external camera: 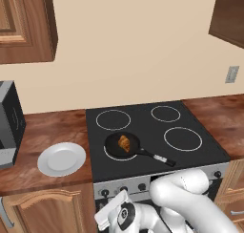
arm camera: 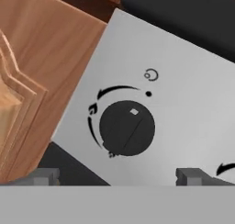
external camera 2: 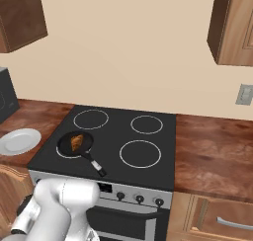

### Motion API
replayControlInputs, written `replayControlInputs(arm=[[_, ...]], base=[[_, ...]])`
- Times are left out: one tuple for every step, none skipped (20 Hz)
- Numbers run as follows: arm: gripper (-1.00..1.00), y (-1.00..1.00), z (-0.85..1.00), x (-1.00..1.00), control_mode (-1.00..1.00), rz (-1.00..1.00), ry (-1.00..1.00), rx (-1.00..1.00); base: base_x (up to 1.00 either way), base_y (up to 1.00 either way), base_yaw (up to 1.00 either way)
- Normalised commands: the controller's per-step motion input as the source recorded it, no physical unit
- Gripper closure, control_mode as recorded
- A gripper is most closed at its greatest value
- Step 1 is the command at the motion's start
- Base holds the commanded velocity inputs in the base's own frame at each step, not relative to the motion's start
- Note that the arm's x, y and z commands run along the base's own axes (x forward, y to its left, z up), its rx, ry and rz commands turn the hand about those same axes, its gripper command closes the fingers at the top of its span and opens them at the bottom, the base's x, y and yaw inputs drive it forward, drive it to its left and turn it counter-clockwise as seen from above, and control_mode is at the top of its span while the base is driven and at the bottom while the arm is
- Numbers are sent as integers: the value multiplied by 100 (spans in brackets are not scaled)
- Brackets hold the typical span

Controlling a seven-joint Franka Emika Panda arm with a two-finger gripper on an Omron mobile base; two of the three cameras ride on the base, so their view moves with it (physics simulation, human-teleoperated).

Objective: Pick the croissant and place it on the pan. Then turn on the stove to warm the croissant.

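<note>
The golden-brown croissant point(external camera: 124, 142) point(external camera 2: 76, 142) lies inside the small black pan point(external camera: 112, 147) point(external camera 2: 64, 145), which sits on the front-left burner ring of the black stove point(external camera: 143, 127) point(external camera 2: 123, 131). The pan's long handle point(external camera: 157, 156) points toward the front right. My gripper point(arm camera: 118, 177) is open and hangs low before the stove's silver front panel point(arm camera: 183, 103). In the hand view a round dark knob point(arm camera: 127, 128) sits just above and between the two fingertips point(arm camera: 43, 176), with no contact showing. The white arm point(external camera: 178, 189) bends down in front of the oven.
A round white plate point(external camera: 62, 159) point(external camera 2: 20, 141) rests on the wooden counter left of the stove. A dark appliance point(external camera: 9, 122) stands at the far left. More dark knobs point(external camera 2: 140, 199) line the panel. A wooden cabinet door point(arm camera: 41, 81) borders the panel beside the knob.
</note>
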Motion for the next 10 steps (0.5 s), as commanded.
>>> replayControlInputs(arm=[[-100,0,-37,26,-100,0,0,0],[-100,0,-46,34,-100,0,0,0],[-100,0,-46,40,-100,0,0,0],[-100,0,-48,51,-100,0,0,0],[-100,1,-35,51,-100,0,0,1],[-100,6,-31,56,-100,0,0,4],[-100,8,-27,57,-100,0,-1,6],[-100,16,-25,57,-100,0,-1,5],[-100,12,-22,60,-100,0,0,7],[-100,16,-24,61,-100,0,0,6]], base=[[0,0,0],[0,0,0],[0,0,0],[0,0,0],[0,0,0],[0,0,0],[0,0,0],[0,0,0],[0,0,0],[0,0,0]])
